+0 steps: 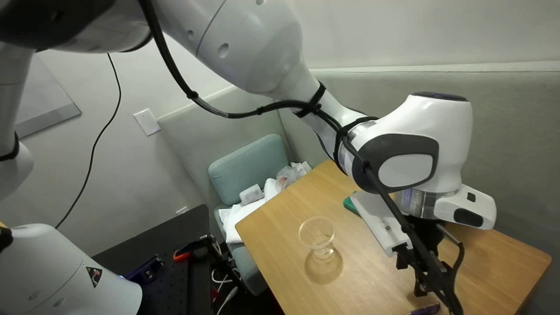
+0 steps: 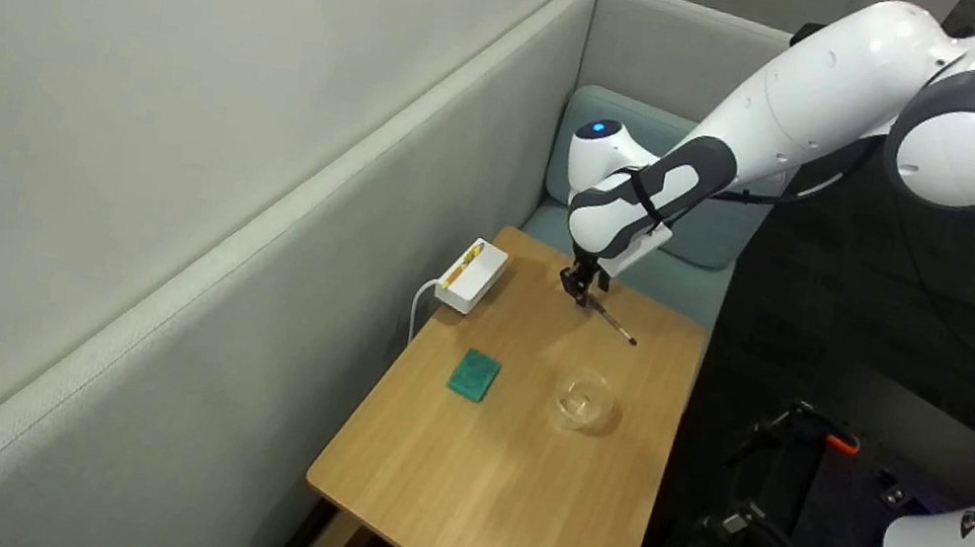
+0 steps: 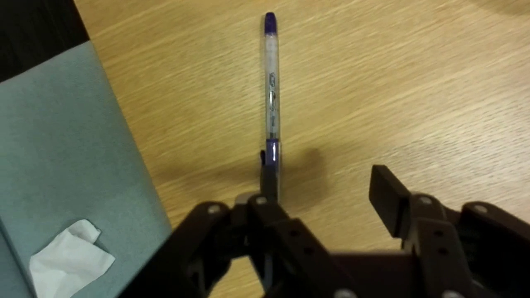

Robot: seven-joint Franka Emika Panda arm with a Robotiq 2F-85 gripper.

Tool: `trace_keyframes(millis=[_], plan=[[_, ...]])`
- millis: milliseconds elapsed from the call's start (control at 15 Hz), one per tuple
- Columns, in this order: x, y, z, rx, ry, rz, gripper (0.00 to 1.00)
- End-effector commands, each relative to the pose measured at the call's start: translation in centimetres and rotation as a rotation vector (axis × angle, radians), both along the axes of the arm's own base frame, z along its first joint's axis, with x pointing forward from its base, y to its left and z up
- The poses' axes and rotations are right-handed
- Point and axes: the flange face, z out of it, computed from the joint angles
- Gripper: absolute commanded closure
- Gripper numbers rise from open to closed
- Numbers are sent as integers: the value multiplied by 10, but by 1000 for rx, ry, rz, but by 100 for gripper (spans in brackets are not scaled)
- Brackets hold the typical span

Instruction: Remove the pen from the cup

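The pen [image 3: 271, 87], clear-bodied with purple ends, lies flat on the wooden table, outside the cup. It shows near the gripper in both exterior views [image 2: 613, 322] [image 1: 425, 309]. The cup [image 1: 317, 234], a clear glass, stands upright on the table apart from the gripper; it also shows in an exterior view [image 2: 582, 403], with no pen in it. My gripper [image 3: 325, 176] is open with nothing between its fingers. In the wrist view its left finger overlaps the pen's near end and hides part of it; I cannot tell whether they touch. The gripper is low over the table [image 2: 587, 289].
A green square object [image 2: 474, 374] lies between the cup and the padded side wall [image 2: 328, 266]. A white box [image 2: 469, 278] with a yellow-orange item on it and a cable stands at the table's edge. White tissue [image 3: 68, 260] lies on the blue-green seat [image 3: 74, 136].
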Motion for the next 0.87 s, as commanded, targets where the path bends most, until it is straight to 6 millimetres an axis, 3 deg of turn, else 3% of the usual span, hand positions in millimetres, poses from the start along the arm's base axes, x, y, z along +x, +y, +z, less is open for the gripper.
trace_keyframes(millis=[0, 67, 467, 800], plan=[[-4, -2, 40, -33, -33, -56, 8], [-8, -4, 52, -35, -49, -68, 0], [-45, -5, 126, -74, -189, -101, 0], [-71, 2, 162, -86, -250, -89, 0]])
